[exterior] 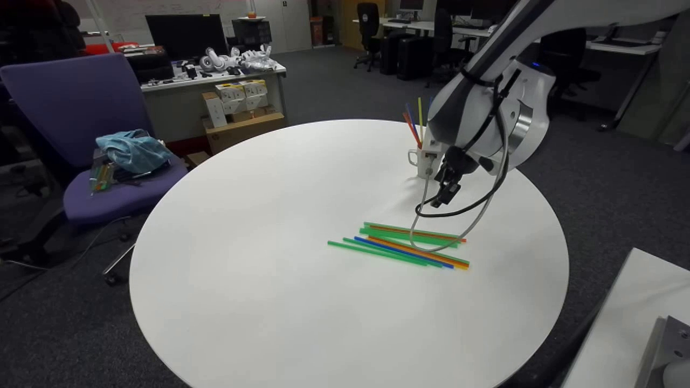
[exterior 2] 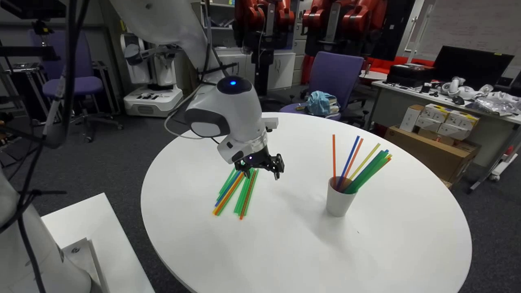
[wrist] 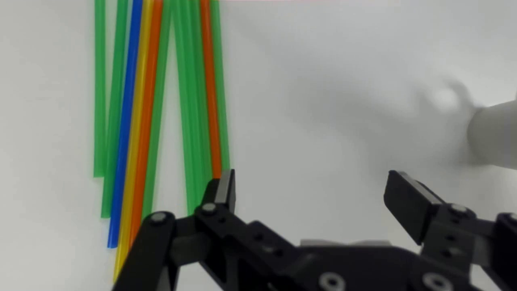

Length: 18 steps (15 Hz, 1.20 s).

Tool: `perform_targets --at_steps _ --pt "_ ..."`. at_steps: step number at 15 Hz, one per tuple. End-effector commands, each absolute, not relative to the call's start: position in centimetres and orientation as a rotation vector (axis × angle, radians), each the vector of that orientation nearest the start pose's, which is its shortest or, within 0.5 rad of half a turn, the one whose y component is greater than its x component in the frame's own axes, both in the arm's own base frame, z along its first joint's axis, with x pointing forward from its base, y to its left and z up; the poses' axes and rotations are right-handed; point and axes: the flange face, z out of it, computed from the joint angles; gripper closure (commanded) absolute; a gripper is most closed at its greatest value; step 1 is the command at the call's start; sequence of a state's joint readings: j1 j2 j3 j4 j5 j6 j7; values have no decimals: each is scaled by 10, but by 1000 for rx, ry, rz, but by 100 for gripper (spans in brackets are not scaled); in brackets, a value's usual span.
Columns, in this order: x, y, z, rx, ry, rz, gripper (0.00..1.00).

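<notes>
While one gripper hangs above a single round white table, its two fingers are spread far apart, released, with no straw between them. Plastic drinking straws lie on the tabletop in two sets, just beside each other. Toward the left of the wrist view are six: three green straws, one blue straw, one yellow straw and one orange straw. The neighbouring set has another orange straw, one outer green straw and a tight green bundle whose number cannot be told. One white mug stands upright, well apart from these; its single handle shows in an exterior view. In it stand two more orange straws, one blue, one yellow and a thick green cluster, packed too closely to count.

The one Franka arm slants down from the upper left in an exterior view, bends at the wrist and points the gripper downward, slightly tilted, between the loose straws and the mug. In the wrist view one finger overlaps the ends of the neighbouring set; the other stands toward the mug. Beyond are two purple chairs, one bearing a light-blue cloth.
</notes>
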State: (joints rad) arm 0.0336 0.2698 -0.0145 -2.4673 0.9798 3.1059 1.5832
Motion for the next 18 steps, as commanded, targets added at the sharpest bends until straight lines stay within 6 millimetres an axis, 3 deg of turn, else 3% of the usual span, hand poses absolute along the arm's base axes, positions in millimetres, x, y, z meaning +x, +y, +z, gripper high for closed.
perform_targets --at_steps 1,9,18 --pt "483 -56 189 -918 2669 26 0" --pt "475 -50 156 -1056 2743 299 0" --pt "471 -56 152 -1084 2769 416 0"
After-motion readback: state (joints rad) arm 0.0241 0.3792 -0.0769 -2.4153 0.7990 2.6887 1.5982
